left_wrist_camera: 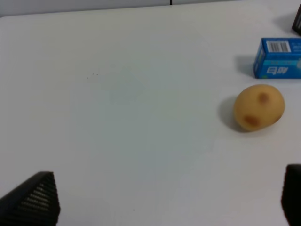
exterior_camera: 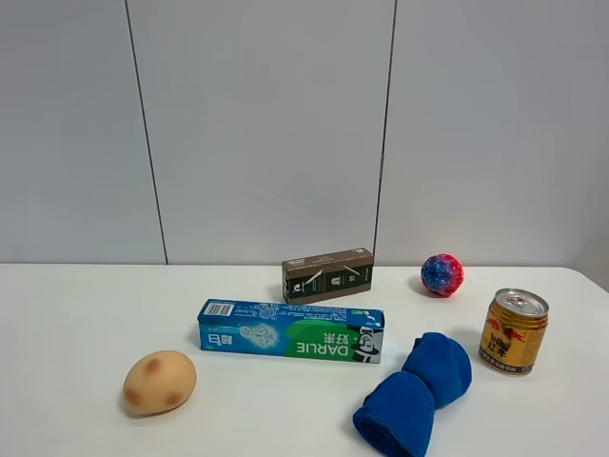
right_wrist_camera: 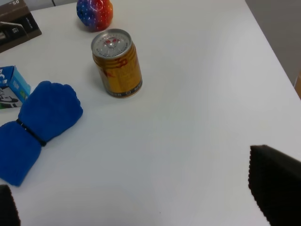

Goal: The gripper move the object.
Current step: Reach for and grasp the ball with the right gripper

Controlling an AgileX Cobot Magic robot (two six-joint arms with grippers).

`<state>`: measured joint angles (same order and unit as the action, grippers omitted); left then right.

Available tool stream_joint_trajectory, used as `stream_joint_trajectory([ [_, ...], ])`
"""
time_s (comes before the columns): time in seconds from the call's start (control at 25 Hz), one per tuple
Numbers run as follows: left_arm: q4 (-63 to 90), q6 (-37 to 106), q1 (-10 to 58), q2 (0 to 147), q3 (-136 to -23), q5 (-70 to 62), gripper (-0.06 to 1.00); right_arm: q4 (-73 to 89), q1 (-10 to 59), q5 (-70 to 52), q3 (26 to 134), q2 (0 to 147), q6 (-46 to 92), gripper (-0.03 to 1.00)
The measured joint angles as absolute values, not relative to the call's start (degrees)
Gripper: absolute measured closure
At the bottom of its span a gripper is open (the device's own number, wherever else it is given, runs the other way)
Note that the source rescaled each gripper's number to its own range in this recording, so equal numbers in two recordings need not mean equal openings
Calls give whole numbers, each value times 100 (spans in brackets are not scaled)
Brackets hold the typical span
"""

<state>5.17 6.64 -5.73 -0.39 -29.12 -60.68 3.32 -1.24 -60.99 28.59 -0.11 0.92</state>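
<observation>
Ball [exterior_camera: 442, 274]: loose on tabletop [exterior_camera: 76, 314], near can [exterior_camera: 513, 332]. Right hand [right_wrist_camera: 136, 188]: wide open, empty. Risk: off-centre pinch rolls ball away; reach clips can.

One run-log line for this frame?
phase: pre-grasp | left claw: open, empty | right claw: open, empty | ball: untouched, beyond can

Layout on the table [exterior_camera: 76, 305].
Carton [exterior_camera: 327, 274] at the back, ball [exterior_camera: 442, 274] to its right; toothpaste box [exterior_camera: 290, 330] before the carton; potato [exterior_camera: 159, 382] front left; cloth [exterior_camera: 415, 392] front right, can [exterior_camera: 513, 331] to its right.
</observation>
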Motion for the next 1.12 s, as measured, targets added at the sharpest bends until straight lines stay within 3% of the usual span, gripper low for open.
stream_joint_trajectory([
  [0.68, 517, 664, -573, -39, -2912, -6068, -6, 254, -124, -6094, 2859, 239, 74, -3],
  [0.96, 517, 664, -573, -39, -2912, -6068, -6, 387, -124, -5981, 2970, 1544, 74, -3],
  [1.12, 517, 664, -573, -39, -2912, -6068, -6, 501, -124, -5002, 3509, 2773, 80, -3],
])
